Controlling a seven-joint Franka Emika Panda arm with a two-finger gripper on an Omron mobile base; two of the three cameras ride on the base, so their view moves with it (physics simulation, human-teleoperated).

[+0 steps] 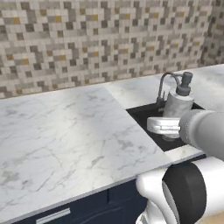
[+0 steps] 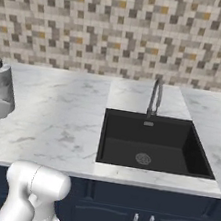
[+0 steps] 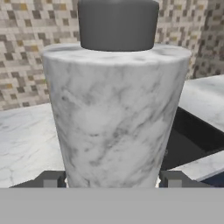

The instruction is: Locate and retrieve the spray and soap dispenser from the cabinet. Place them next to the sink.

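— What's the gripper [image 3: 112, 177] doing?
— Its fingers [image 3: 51, 179] pinch the soap dispenser [image 3: 116, 113] low on both sides, upright.
— Where's that?
— Above the white counter [image 1: 65, 131], beside the black sink [image 2: 153, 142] and its faucet [image 2: 155, 97].

— Where is the grey marbled cylindrical soap dispenser [image 1: 178, 105] sitting?
— It is hanging upright, dark pump on top, beside the black rectangular sink [image 2: 152, 144] in the white marble counter.
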